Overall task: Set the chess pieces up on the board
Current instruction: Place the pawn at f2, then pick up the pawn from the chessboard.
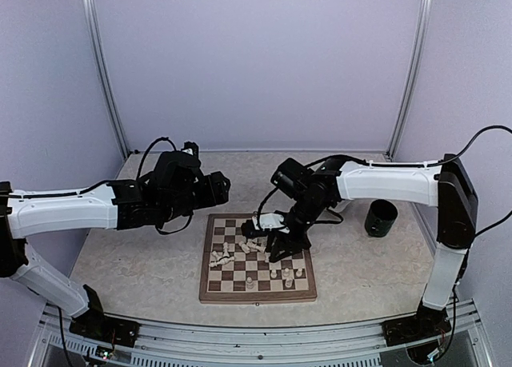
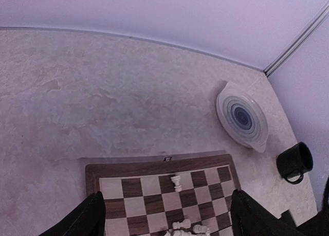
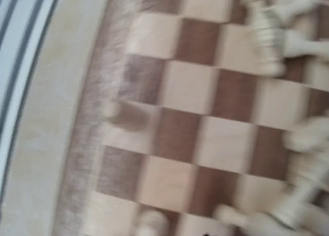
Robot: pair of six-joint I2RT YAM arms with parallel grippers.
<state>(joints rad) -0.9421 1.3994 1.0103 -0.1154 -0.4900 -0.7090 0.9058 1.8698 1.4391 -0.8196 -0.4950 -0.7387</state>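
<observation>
Most chess pieces [image 1: 240, 251] lie jumbled mid-board, a few upright on the near rows of the board [image 1: 258, 298], which sits centred on the bench [image 1: 120, 263]. Left fingers [image 2: 92, 218] are spread wide and empty, hovering just behind the board's far-left corner. Right fingers [image 1: 282, 249] are down among the pieces right of centre, can't tell apart or together, wrist view blurred; black mug [image 1: 382, 217] stands right of the board.

blurred chess pieces [image 3: 267, 40] and board [image 3: 185, 87]
</observation>
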